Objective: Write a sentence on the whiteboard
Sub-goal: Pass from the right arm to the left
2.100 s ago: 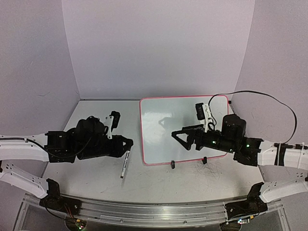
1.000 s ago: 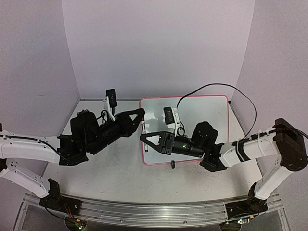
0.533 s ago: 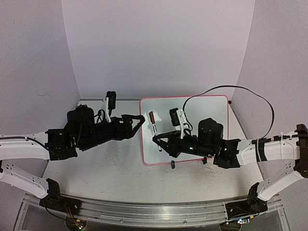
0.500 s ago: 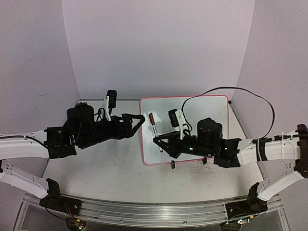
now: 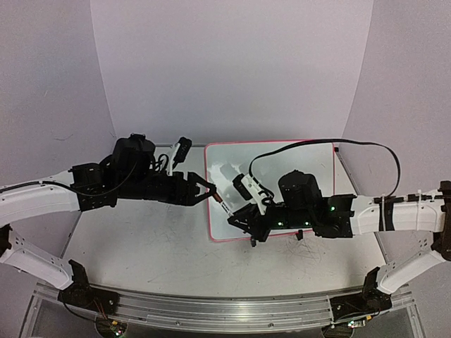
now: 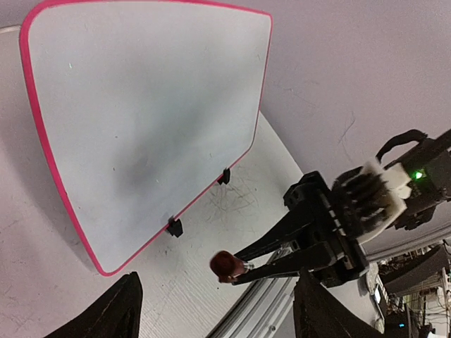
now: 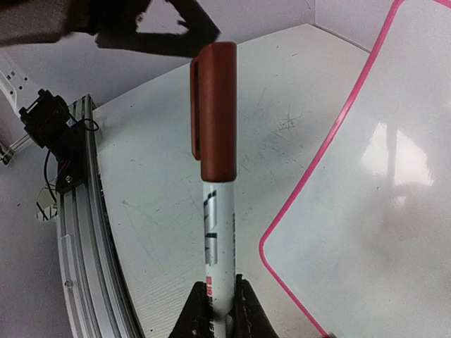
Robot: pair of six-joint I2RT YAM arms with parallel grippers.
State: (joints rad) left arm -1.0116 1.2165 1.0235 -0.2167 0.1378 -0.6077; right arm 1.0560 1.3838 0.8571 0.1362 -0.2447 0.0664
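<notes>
Right gripper clamped on marker, cap on. Left gripper wide open, empty, near the cap at frame centre. Whiteboard blank; uncapping and all writing left.

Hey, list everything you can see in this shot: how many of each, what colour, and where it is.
whiteboard: one, white with a pink-red frame, flat on the table, right of centre
clip feet: two, black, on the whiteboard's near edge
marker: one, white barrel with dark red cap on, held over the whiteboard just inside its left edge
table: one, scuffed grey, under everything
cable: one, black, arcing above the right arm
rail: one, silver, along the table's near edge
left gripper: one, black, open, close to the marker's cap
right gripper: one, black, shut on the marker's barrel
</notes>
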